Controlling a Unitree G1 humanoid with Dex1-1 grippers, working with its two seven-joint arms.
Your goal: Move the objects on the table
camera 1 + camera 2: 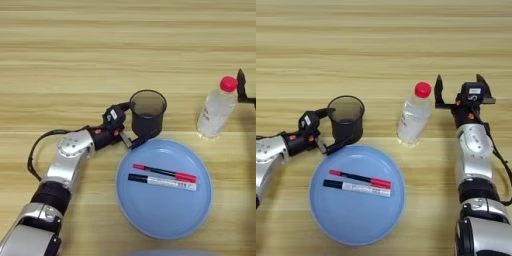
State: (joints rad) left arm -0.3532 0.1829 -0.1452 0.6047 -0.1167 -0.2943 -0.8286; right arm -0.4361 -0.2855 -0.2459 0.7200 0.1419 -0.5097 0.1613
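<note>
A dark translucent cup (pixel 147 112) stands upright just behind the round light-blue plate (pixel 165 215). My left gripper (pixel 131 125) reaches in from the left, one black finger against the cup's far side and one against its near side, still open around it. Two slim markers lie side by side on the plate: a red-and-black one (pixel 165 173) and a black-and-white one (pixel 162 182). A clear bottle (pixel 415 117) with a red cap stands to the right of the cup. My right gripper (pixel 458 90) is open just right of the bottle, with nothing between its fingers.
The wooden table (pixel 75 45) stretches wide behind the objects. A pale blue rim (pixel 165 253) shows at the bottom edge of the left eye view. My right arm (pixel 473 150) runs down the right side.
</note>
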